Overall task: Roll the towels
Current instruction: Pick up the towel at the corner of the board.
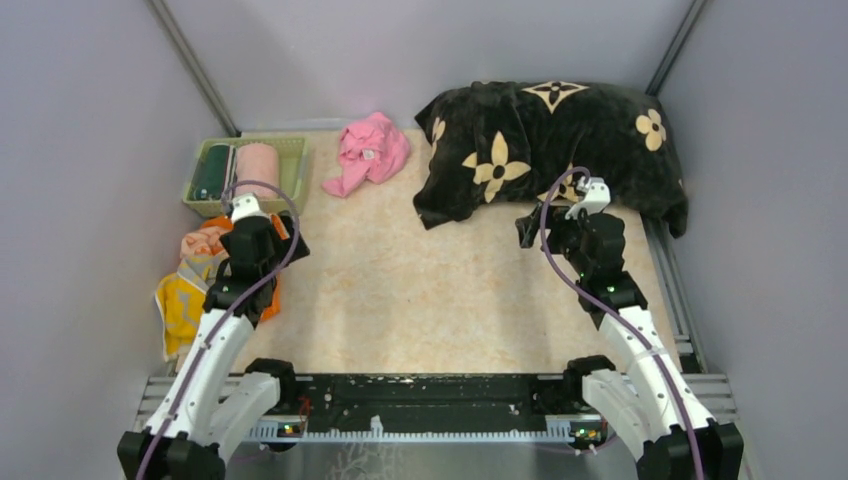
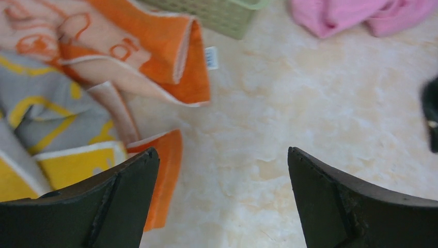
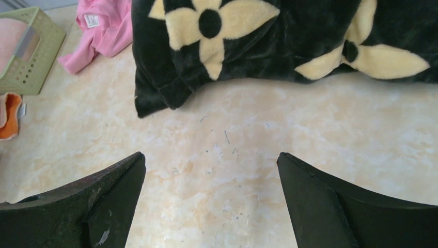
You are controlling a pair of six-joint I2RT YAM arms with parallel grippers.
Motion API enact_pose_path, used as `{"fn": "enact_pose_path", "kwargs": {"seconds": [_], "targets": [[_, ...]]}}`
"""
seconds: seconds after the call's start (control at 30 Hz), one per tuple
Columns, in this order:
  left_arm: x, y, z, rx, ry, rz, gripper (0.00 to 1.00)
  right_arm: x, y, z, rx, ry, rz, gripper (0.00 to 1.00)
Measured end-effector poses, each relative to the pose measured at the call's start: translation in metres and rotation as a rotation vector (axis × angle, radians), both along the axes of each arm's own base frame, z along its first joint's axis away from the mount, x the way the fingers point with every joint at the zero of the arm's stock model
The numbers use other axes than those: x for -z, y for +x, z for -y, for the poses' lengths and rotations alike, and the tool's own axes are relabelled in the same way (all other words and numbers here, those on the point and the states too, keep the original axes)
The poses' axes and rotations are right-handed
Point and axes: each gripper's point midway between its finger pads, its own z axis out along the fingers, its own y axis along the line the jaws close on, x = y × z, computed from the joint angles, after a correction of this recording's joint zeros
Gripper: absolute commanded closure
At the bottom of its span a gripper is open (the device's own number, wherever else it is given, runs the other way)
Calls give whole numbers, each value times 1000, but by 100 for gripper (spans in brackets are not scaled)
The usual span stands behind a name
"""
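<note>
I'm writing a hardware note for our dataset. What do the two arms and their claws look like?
The left arm and right arm are alike: white lower links, black joint housings, a purple cable running along each. The left claw and right claw each have two broad, dark, matte fingers tapering to blunt tips, with scuffed edges.

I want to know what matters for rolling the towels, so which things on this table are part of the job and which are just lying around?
Part of the job:
grey and yellow towel
peach and orange towel
green basket with rolled cloths inside

Just lying about:
pink cloth
black flowered blanket
</note>
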Motion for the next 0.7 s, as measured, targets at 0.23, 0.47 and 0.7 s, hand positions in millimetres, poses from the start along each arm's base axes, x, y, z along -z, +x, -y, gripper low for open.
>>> {"fn": "enact_pose_path", "kwargs": {"seconds": [0.23, 0.47, 0.7], "targets": [[44, -20, -72, -332, -44, -196, 10, -3, -11, -10, -48, 18, 11, 1], [76, -32, -87, -421, -49, -343, 27, -5, -21, -18, -69, 15, 36, 1], [98, -36, -97, -485, -45, -430, 83, -4, -24, -19, -60, 7, 44, 1]]}}
